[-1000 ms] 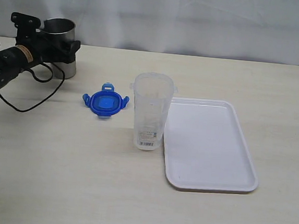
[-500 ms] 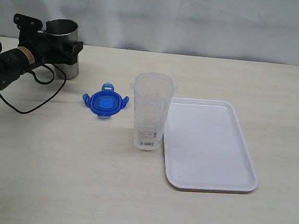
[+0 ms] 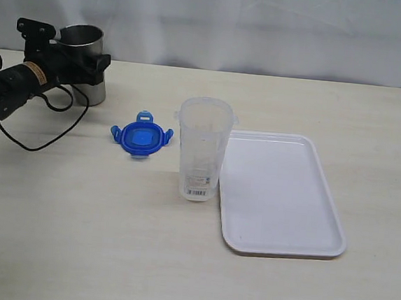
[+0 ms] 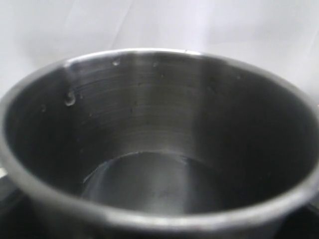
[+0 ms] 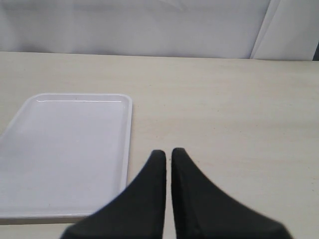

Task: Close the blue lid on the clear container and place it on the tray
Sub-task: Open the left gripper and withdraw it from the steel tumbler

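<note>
The clear container (image 3: pixel 202 150) is seen upright and uncovered at the centre of the exterior view, its labelled base just beside the left edge of the white tray (image 3: pixel 284 196), which is laid flat at centre right on the pale table (image 3: pixel 107 254). The blue lid (image 3: pixel 141 138) is laid flat on the table just left of the container, apart from it, with its flaps spread. At the upper left, a metal cup (image 3: pixel 92 90) is clasped by the left gripper (image 3: pixel 85 63), whose jaws are set wide around it, one dark finger crossing its near wall. In the right wrist view the right gripper (image 5: pixel 168 152) is shown closed and holding nothing, over bare table beside the tray.
</note>
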Robot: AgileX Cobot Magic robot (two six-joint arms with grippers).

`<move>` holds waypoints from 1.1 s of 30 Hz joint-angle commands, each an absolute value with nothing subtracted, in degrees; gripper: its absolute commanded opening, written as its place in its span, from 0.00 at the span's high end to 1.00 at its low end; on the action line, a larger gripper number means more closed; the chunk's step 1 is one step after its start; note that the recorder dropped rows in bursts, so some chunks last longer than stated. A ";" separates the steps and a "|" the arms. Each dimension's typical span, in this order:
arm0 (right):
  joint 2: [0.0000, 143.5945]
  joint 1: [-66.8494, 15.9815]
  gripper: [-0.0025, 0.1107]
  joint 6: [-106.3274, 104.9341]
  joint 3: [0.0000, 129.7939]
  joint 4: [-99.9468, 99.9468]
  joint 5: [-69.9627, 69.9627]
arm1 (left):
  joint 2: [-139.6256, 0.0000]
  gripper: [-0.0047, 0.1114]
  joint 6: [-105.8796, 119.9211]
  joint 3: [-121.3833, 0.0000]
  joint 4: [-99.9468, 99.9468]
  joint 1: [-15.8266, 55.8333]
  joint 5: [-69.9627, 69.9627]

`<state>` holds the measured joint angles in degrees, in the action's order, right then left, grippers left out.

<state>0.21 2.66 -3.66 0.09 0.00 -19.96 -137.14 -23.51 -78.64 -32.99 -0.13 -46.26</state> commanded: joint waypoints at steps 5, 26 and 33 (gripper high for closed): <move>0.00 2.56 0.94 -3.68 0.00 0.00 -19.85 | -136.63 0.34 -23.87 -79.10 -33.72 -0.25 -45.76; 0.00 2.56 0.94 -3.68 0.00 0.00 -19.85 | -136.63 0.08 -23.87 -79.10 -34.47 -0.25 -43.01; 0.00 2.56 0.94 -3.68 0.00 0.00 -19.85 | -136.63 0.06 -23.87 -79.10 -34.00 -0.25 -38.23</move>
<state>0.21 2.66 -3.66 0.09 0.00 -19.96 -137.14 -23.65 -78.86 -34.25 -0.13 -39.04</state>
